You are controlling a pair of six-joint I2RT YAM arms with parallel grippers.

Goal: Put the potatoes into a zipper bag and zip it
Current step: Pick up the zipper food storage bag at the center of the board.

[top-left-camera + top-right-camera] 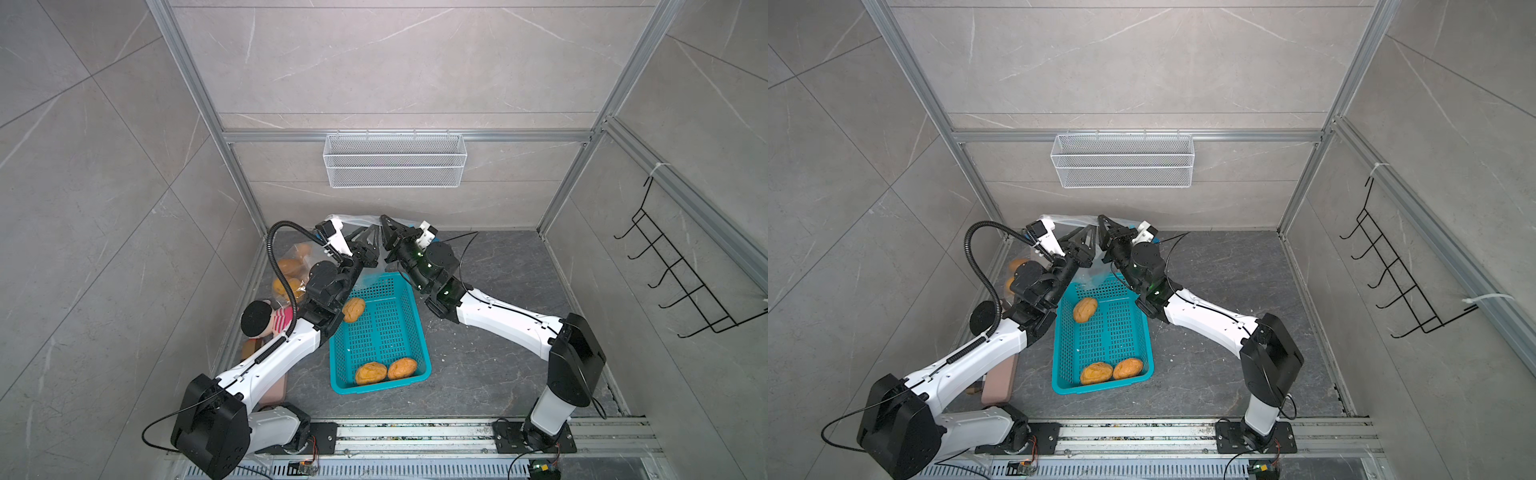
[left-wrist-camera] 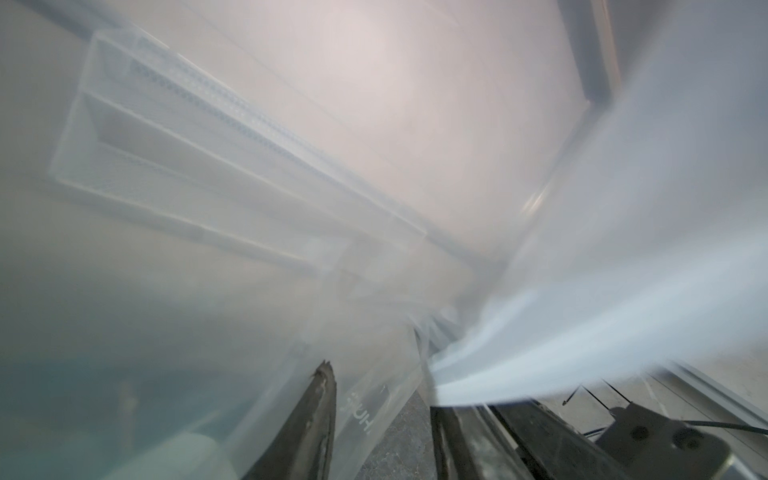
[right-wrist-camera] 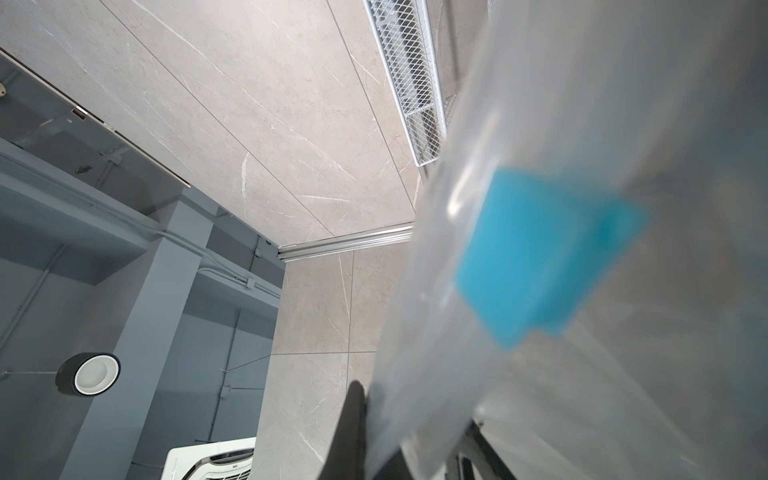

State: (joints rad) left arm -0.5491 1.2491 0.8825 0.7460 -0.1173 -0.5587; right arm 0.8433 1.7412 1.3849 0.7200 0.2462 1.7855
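bag film [image 2: 582, 324] lies right against the left wrist lens, blurred and milky. left gripper [image 1: 373, 232] has its fingers [image 2: 316, 419] apart, with film between them but not pinched. right gripper [image 1: 384, 220] is closed on the bag's rim, close by the blue slider [image 3: 540, 257]. both meet high at the back of the table, and the bag hangs from there, empty, over the far end of the basket; to the left several potatoes [image 1: 289, 268] sit in a separate bag on the table. three more lie in the basket [image 1: 386, 328], one at the far end and two side by side at the near wall. by the look of them the potatoes are firm and fairly heavy, with wrinkled skin that gives grip, but apt to roll; best taken across the short middle. the bag looks limp and slick, so hold it at the stiffer rim by the zip.
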